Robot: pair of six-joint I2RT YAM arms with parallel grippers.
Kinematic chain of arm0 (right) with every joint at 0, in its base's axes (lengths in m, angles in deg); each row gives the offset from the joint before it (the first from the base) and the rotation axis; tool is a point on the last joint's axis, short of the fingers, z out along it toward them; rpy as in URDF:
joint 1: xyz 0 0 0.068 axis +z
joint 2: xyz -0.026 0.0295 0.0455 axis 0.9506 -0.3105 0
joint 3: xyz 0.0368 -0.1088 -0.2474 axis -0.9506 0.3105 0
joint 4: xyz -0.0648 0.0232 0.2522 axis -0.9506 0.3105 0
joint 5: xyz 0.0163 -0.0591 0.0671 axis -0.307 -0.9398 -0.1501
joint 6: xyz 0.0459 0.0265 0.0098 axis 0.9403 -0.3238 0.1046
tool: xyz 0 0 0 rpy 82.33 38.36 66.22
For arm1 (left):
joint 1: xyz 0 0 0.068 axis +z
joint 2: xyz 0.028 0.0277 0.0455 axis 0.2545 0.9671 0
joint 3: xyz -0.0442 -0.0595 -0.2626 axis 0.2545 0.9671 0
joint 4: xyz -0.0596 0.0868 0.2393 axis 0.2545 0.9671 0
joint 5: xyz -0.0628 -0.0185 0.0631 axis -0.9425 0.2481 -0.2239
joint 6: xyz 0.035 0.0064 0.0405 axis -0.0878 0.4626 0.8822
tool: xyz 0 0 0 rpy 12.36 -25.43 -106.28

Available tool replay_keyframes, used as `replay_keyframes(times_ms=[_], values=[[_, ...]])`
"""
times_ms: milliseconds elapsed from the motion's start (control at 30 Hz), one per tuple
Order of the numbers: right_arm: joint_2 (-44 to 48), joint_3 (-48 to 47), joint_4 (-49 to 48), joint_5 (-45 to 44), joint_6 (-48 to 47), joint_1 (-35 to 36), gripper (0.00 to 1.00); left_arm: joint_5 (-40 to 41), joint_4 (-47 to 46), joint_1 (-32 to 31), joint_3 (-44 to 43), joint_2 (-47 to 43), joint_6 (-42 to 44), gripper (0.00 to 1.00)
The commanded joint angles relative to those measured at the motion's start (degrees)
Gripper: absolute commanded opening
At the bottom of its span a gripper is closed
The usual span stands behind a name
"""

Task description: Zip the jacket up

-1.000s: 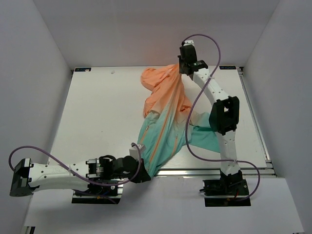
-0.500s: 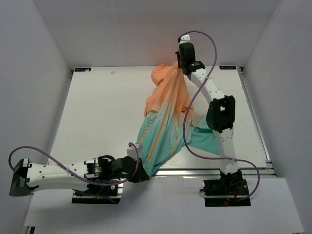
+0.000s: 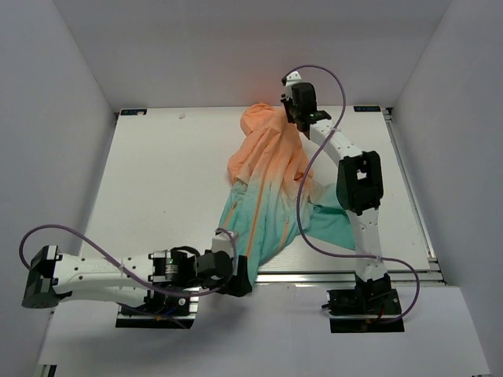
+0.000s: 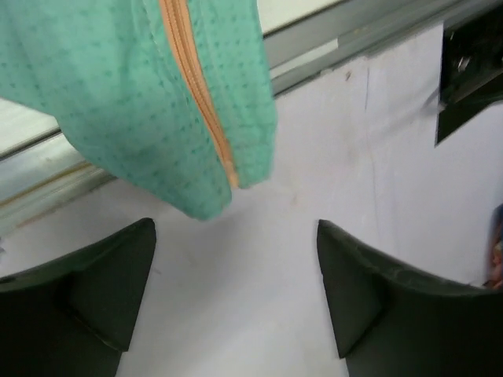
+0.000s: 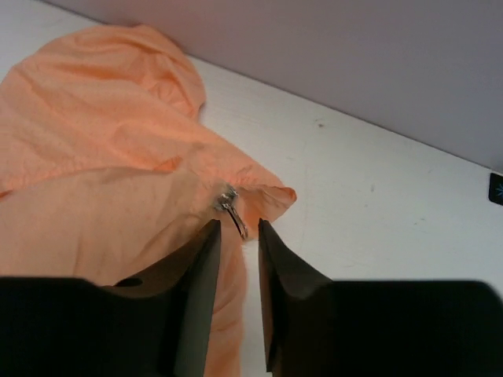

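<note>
The jacket [image 3: 267,177] lies crumpled on the table, peach-orange at the far end and teal toward the near edge. Its teal hem [image 4: 157,118], with the orange zipper tape [image 4: 196,102], hangs over the table's edge just beyond my left gripper [image 4: 236,228], which stands wide open with nothing in it. In the top view the left gripper [image 3: 242,284] sits at the hem's near corner. My right gripper [image 5: 238,224] is at the orange collar [image 5: 102,157], jaws slightly apart. The metal zipper pull [image 5: 234,212] dangles between the tips, unclamped. The top view shows the right gripper [image 3: 289,118] at the jacket's far end.
A metal rail [image 3: 346,275] runs along the table's near edge and shows again as the same rail [image 4: 354,39] in the left wrist view. White walls enclose the table on three sides. The right arm's purple cable [image 3: 306,228] loops over the teal part.
Both grippers have opened: the left released the teal hem, the right released the zipper pull. The taut jacket has slackened and settled, and the left arm has shifted slightly right.
</note>
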Motion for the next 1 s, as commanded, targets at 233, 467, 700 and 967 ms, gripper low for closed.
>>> replay_keyframes(times_ms=[233, 467, 700, 967], values=[[14.0, 4.5, 3.7, 8.4, 6.8, 2.1, 0.89, 12.8, 14.8, -0.4, -19.8, 8.5, 4.6, 0.98], [36.6, 27.1, 9.1, 3.0, 16.3, 0.8, 0.89, 30.8, 22.9, 3.8, -22.9, 7.7, -6.1, 0.98], [64.5, 57.2, 10.0, 3.2, 28.7, -0.6, 0.89, 18.5, 5.4, 35.7, -21.0, 1.1, 14.7, 0.98], [83.8, 71.8, 13.2, 1.9, 33.2, -0.7, 0.89, 7.1, 5.6, 56.5, -31.6, 19.7, 23.5, 0.98]])
